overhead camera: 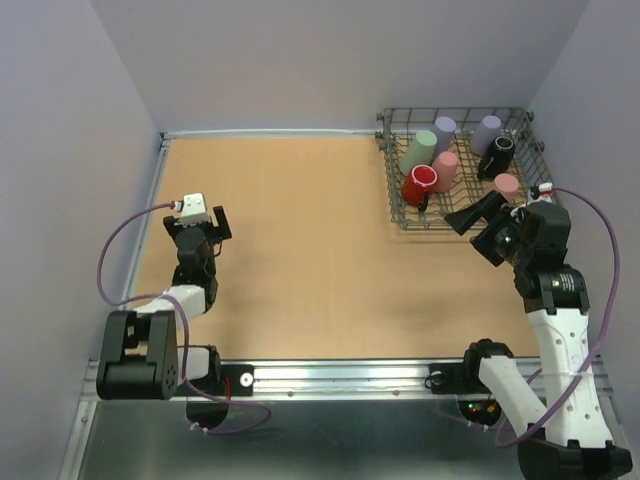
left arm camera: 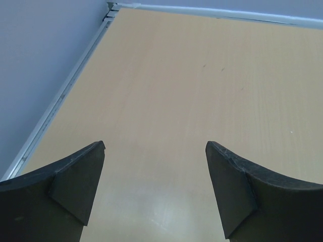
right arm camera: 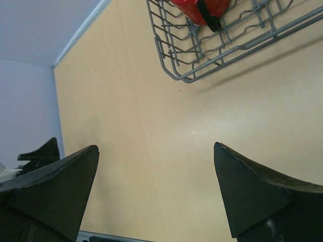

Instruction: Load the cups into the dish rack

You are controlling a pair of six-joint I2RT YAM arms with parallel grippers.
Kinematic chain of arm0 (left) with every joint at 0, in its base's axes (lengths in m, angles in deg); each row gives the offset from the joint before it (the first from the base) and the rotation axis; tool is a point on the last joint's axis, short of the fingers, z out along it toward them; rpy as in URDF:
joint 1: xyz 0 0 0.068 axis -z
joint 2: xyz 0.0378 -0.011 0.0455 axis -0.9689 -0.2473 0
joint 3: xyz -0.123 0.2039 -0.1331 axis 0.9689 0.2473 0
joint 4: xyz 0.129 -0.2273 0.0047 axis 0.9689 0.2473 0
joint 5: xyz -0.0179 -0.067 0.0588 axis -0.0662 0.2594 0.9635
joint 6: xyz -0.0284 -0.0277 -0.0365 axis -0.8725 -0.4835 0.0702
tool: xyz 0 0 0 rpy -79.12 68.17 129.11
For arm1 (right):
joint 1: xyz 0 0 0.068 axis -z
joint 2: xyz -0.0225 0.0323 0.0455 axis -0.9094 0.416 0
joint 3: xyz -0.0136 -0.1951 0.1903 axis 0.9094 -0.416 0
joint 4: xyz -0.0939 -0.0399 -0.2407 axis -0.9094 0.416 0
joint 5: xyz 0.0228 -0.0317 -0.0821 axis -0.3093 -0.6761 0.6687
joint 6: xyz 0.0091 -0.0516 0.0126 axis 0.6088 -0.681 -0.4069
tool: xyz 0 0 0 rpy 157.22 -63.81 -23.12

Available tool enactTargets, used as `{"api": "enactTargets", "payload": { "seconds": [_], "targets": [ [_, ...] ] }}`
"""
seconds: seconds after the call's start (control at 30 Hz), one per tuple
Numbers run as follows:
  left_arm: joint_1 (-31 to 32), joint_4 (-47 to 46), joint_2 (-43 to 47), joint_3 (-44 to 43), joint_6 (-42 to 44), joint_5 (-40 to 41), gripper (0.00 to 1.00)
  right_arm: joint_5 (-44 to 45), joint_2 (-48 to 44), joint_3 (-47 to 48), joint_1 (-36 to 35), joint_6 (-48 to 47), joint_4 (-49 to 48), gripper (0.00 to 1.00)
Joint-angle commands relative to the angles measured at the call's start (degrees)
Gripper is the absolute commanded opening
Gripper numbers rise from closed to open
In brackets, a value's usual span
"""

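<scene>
Right gripper [right arm camera: 156,146] hung with its jaws spread wide and nothing between them, just beside the near right corner of the dish rack [overhead camera: 410,112] and above the bare table [overhead camera: 290,240]. Its arm rose from the base at the near edge, ran up the right side and bent at the wrist, so the fingers aimed leftward and away toward the rack's near rim. In the wrist view the grey wire corner of the rack sat beyond the fingers, apart from them.

The left gripper [left arm camera: 155,146] was likewise spread apart and empty. That arm was folded back close over its own base on the left side of the table. Its fingers pointed toward the far left corner, well apart from the rack.

All seven cups were inside the rack. The pale green cup [overhead camera: 420,150] and a lavender cup [overhead camera: 444,128] occupied the far left part. A second lavender cup [overhead camera: 487,133] was at the far right, with the black cup [overhead camera: 498,155] just in front of it. One pink cup [overhead camera: 444,168] lay near the middle. The red cup [overhead camera: 418,185] was at the near left, tipped so that its white rim showed. The other pink cup [overhead camera: 506,183] sat at the near right, closest to the right gripper.
</scene>
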Motion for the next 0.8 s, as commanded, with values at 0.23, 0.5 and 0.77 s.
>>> {"api": "enactTargets", "payload": {
  "seconds": [0.23, 0.5, 0.77],
  "targets": [
    [-4.48, -20.68, -15.44, -5.66, -0.19, -15.28, 0.83, 6.81, 5.17, 8.72, -5.51, -5.33, 3.91, 1.0],
    [-3.87, -39.6, -16.05, 4.97, -2.13, -9.31, 0.95, 8.75, 7.45, 6.35, -6.04, -2.96, 3.13, 1.0],
    [-2.81, -37.22, -16.05, 3.65, 0.33, -8.68, 0.99, 10.76, 11.93, 5.04, -5.95, 0.38, -5.56, 1.0]
  ]
}}
